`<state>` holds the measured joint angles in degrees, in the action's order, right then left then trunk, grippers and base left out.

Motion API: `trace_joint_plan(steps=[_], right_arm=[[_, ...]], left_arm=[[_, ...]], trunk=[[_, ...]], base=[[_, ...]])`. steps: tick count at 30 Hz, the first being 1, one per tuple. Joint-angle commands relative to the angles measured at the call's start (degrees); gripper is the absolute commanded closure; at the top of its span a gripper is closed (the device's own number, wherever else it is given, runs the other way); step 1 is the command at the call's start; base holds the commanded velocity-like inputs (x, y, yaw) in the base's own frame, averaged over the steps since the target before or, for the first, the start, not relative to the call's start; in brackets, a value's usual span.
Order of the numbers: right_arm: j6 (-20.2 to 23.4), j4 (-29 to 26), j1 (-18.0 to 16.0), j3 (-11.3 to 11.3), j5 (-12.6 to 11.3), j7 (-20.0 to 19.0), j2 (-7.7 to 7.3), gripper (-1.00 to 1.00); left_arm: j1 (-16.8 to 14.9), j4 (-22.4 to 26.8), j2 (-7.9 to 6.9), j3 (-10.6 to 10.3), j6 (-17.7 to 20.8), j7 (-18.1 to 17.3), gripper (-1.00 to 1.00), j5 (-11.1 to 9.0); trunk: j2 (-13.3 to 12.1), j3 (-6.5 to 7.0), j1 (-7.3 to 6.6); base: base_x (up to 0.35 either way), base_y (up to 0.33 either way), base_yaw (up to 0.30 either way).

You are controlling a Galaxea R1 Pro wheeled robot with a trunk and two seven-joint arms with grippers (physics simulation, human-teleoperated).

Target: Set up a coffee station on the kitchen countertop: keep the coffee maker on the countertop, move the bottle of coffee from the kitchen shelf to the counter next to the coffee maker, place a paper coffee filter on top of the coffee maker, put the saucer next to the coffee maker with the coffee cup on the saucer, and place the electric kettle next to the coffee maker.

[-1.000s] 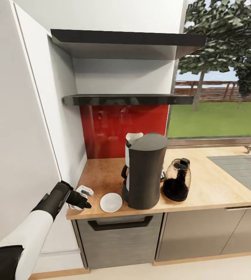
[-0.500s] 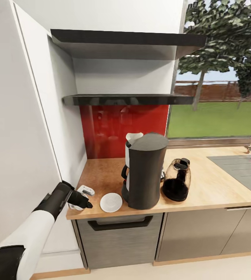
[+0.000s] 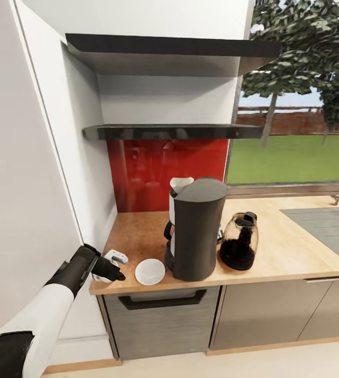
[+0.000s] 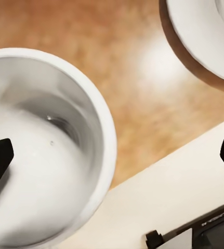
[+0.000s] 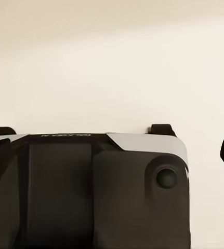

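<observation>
Coffee maker (image 3: 196, 231) is standing on the countertop (image 3: 290, 252), a paper filter (image 3: 180, 185) sitting at its top rear. Kettle (image 3: 239, 241) is standing just right of it, saucer (image 3: 150, 272) lying just left, near the front edge. Left gripper (image 3: 115, 274) is hovering at the counter's left corner, left of the saucer. In the left wrist view, cup (image 4: 44, 150) is sitting on the countertop near the saucer (image 4: 205, 36), apart. Sink (image 3: 327, 226) is lying far right.

Upright black coffee maker (image 3: 196, 231) on countertop, white saucer (image 3: 149, 272) just left; kettle (image 3: 239, 241) right
</observation>
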<state>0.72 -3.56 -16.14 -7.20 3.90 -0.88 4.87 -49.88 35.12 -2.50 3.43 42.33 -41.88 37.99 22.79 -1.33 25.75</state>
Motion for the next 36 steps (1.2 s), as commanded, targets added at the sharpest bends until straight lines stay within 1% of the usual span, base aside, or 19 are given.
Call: trace_joint_plan(steps=[1, 28, 36], right_arm=[[0.08, -0.05, -0.04, -0.48, 0.41, -0.09, -0.06, -1.00], [0.08, -0.05, -0.04, -0.44, 0.41, -0.09, -0.22, -1.00], [0.08, -0.05, -0.05, -0.44, 0.41, -0.09, -0.20, -1.00]], left_arm=[[-0.05, 0.10, 0.04, 0.26, 0.12, -0.57, -1.00, 0.60], [-0.05, 0.30, 0.04, 0.28, 0.12, -0.57, -1.00, 0.60], [-0.05, 0.30, -0.05, 0.26, 0.12, -0.57, -1.00, 0.66]], trunk=[[0.14, -0.23, 0.03], [0.14, -2.66, 0.03], [0.14, -2.99, 0.03]], base=[[0.000, 0.000, 0.000], [0.000, 0.000, 0.000], [0.000, 0.000, 0.000]])
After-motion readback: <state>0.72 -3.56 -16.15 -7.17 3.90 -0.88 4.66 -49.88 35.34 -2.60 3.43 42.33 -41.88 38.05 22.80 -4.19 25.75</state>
